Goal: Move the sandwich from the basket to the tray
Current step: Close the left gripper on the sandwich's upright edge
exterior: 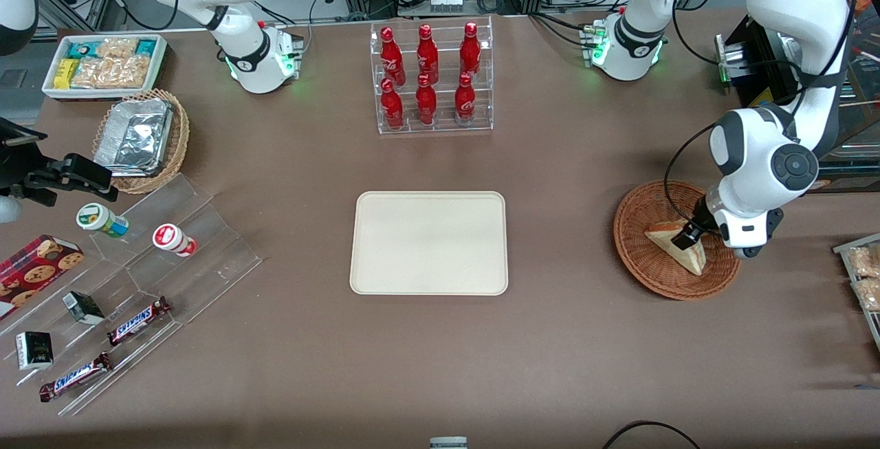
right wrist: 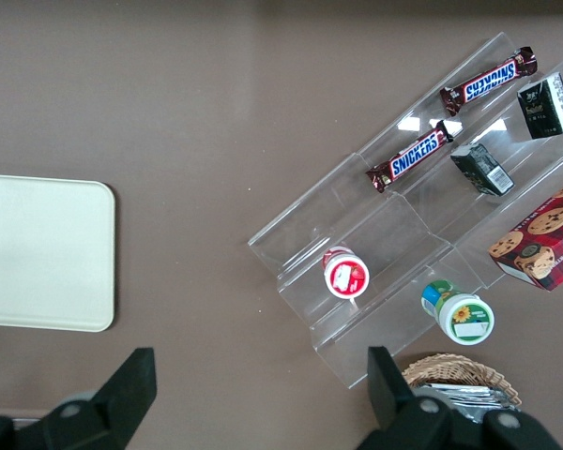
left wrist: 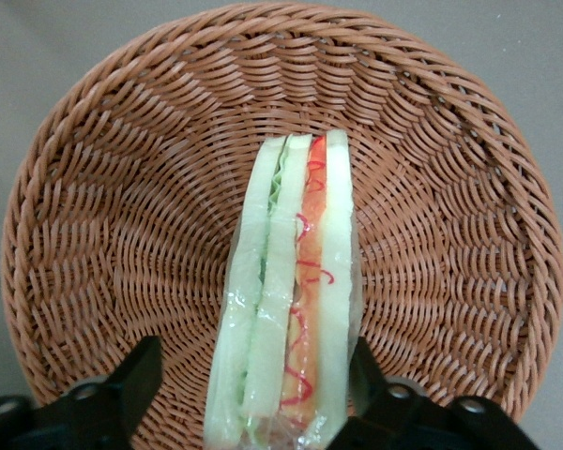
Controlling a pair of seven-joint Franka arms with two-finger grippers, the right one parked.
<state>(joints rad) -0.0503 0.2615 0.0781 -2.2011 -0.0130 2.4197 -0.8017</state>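
- The tray (exterior: 429, 243) lies bare on the brown table (exterior: 550, 339), nearer the front camera than the rack of red bottles (exterior: 432, 78).
- The basket (exterior: 639, 229) sits well apart from the tray, toward the working arm's end of the table.
- The sandwich (exterior: 677, 244) rests inside the basket, its cut edge of red and green filling upward in the left wrist view (left wrist: 291, 309).
- The gripper (exterior: 687, 236) is above the basket, fingers (left wrist: 122, 389) spread either side of the sandwich; one appears to touch it, though contact is hard to confirm.
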